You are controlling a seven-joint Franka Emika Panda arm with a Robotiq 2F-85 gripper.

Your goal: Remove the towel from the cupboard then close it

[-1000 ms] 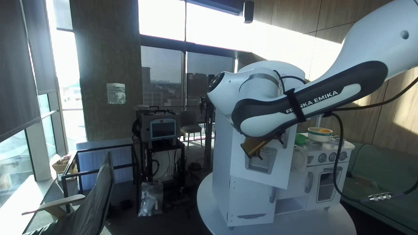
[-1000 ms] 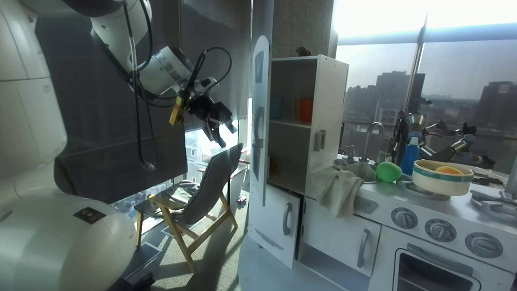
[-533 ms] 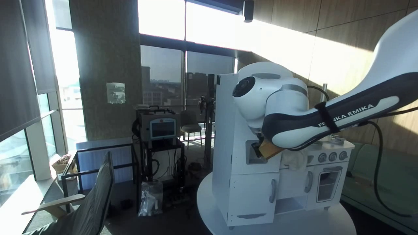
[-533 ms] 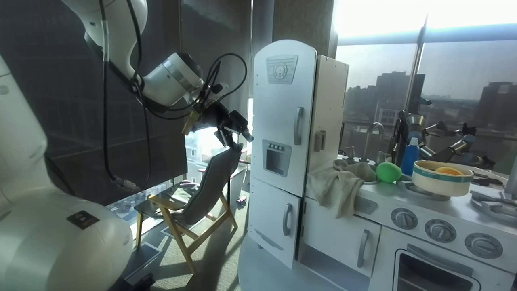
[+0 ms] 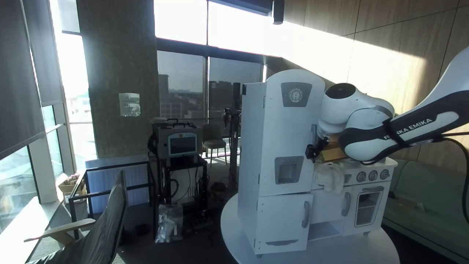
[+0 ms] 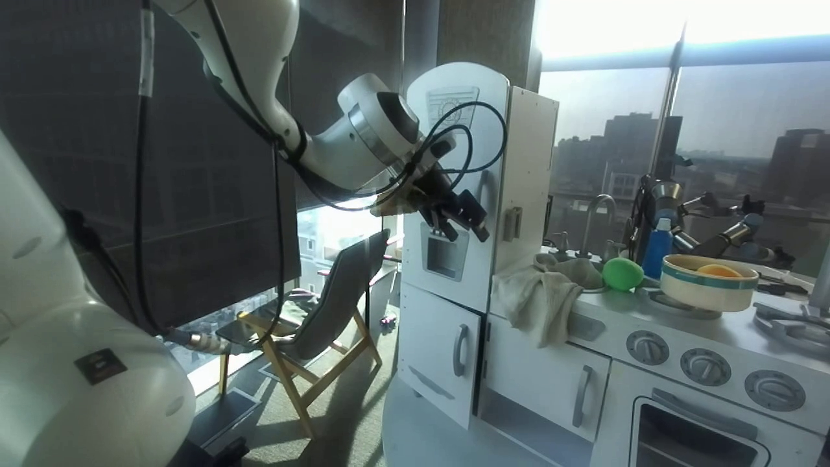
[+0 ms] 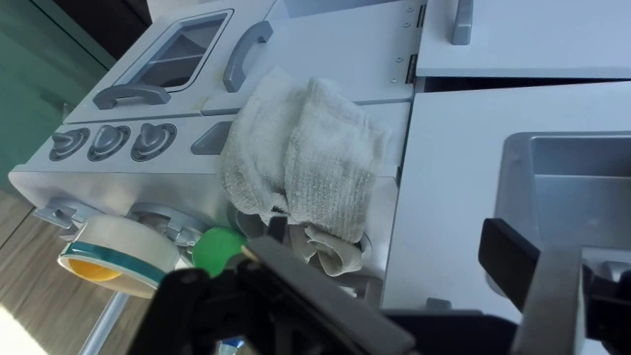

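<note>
The cupboard (image 5: 285,135) is the tall white cabinet; its upper door is swung shut in both exterior views, also seen here (image 6: 478,279). The lower door (image 6: 431,331) shows a narrow dark gap along its edge. The light towel (image 6: 541,301) lies outside the cupboard, draped over the sink edge and front of the stove unit; it also shows in the wrist view (image 7: 328,162). My gripper (image 6: 465,230) is open and empty in front of the upper door near its handle, as another exterior view shows (image 5: 312,151). In the wrist view, the fingers (image 7: 387,236) are wide apart over the door face.
The white stove unit (image 6: 626,379) stands beside the cupboard. On it are a green egg-shaped object (image 6: 622,274), a pot (image 6: 707,295) with an orange thing inside, a blue bottle (image 6: 658,250) and a tap (image 6: 593,220). A chair (image 6: 340,292) stands behind.
The upper door was open one second ago and was swung shut by half a second ago. The open gripper has since moved across the door front toward its handle side and the stove unit.
</note>
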